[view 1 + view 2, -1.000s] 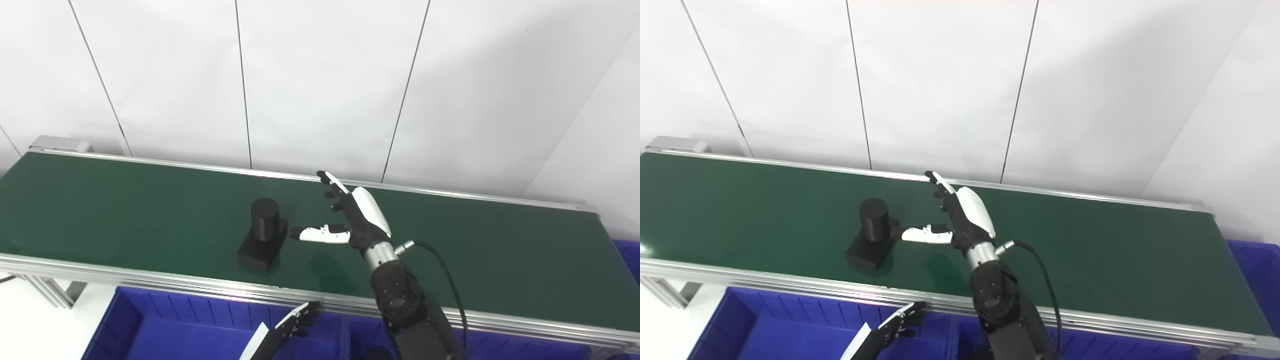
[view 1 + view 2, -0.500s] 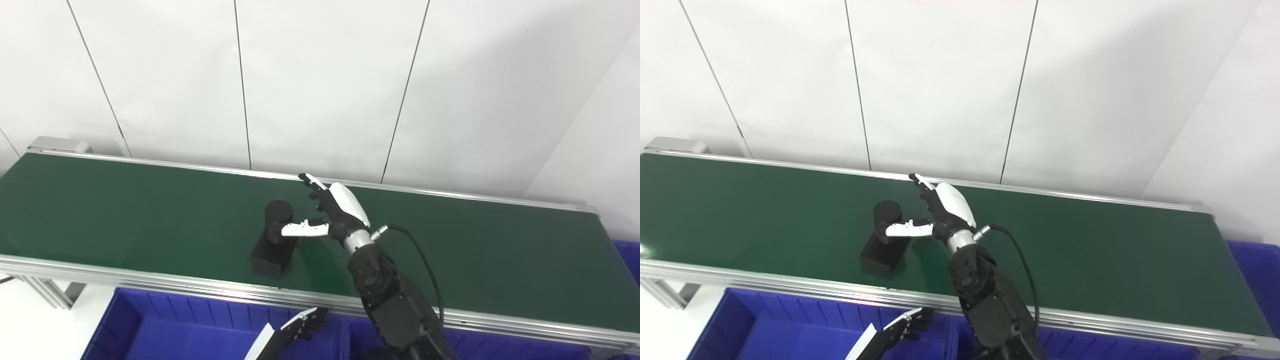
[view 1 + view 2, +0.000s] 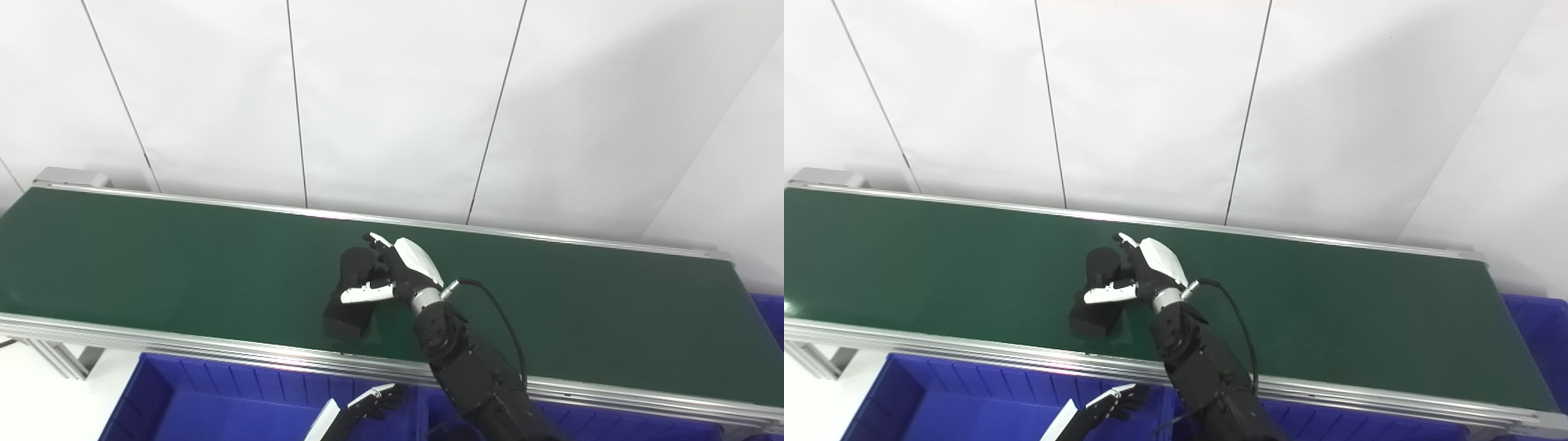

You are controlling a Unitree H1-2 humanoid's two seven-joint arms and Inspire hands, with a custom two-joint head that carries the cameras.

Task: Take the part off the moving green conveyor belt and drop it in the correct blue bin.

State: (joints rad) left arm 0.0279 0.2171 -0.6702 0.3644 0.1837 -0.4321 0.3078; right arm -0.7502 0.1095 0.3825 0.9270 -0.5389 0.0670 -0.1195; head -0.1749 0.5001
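Now my right hand (image 3: 395,275) is out over the green conveyor belt (image 3: 153,257), closing in around the upright cylinder of the black part (image 3: 349,294). White-tipped fingers (image 3: 375,238) are still mostly extended beside the cylinder while the thumb (image 3: 365,294) crosses its near side, so I read this as a grasp not yet closed on the part, though I cannot tell whether there is contact yet. The part's flat block base rests on the belt, near the front rail (image 3: 184,343), roughly mid-length of the conveyor. My left hand (image 3: 367,404) sits low at the bottom edge, over the blue bin (image 3: 184,398) in front of the belt, with nothing in it; its fingers look loosely extended, but only a sliver shows. Another blue bin (image 3: 768,312) peeks out at the right end of the belt
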